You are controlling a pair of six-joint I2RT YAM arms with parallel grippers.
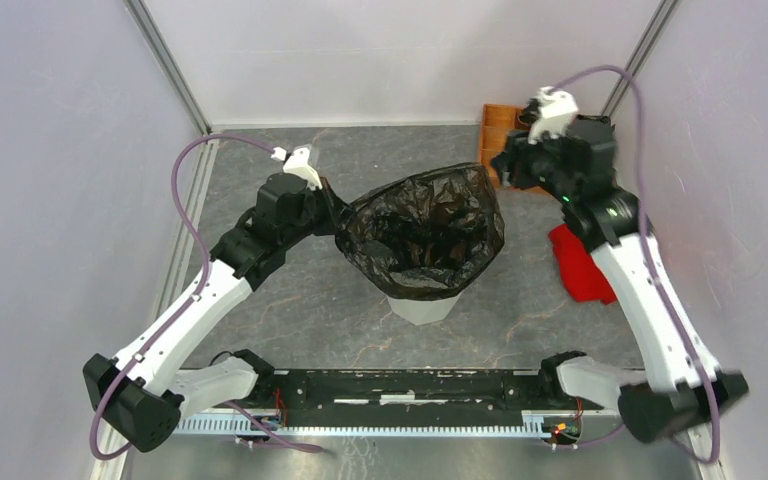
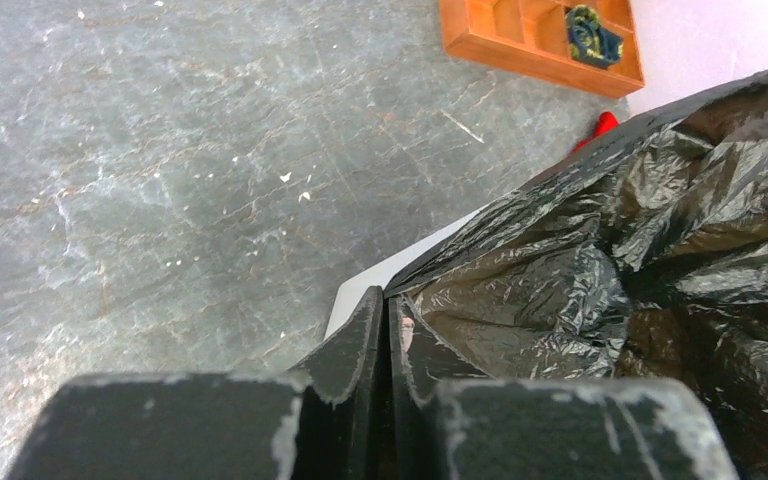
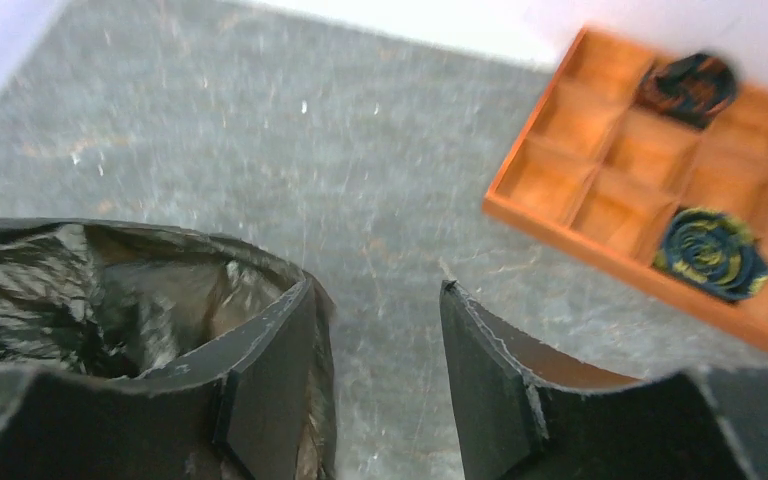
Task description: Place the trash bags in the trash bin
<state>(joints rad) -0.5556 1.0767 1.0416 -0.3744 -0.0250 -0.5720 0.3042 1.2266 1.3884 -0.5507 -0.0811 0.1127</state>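
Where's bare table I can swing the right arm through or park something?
Bare: the far strip between trash bag and back wall, and the near strip between bin and arm bases. Crowded: the right side, with orange tray and red cloth.

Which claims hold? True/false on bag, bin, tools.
The glossy black plastic trash bag sits in the white faceted plastic bin, mouth open. True.
The left tool is open, clear of the bag. False: it is shut on the bag's rim.
The right tool is open and empty. True.
The red cloth lies inside the bin. False: it lies on the grey table, right of the bin.
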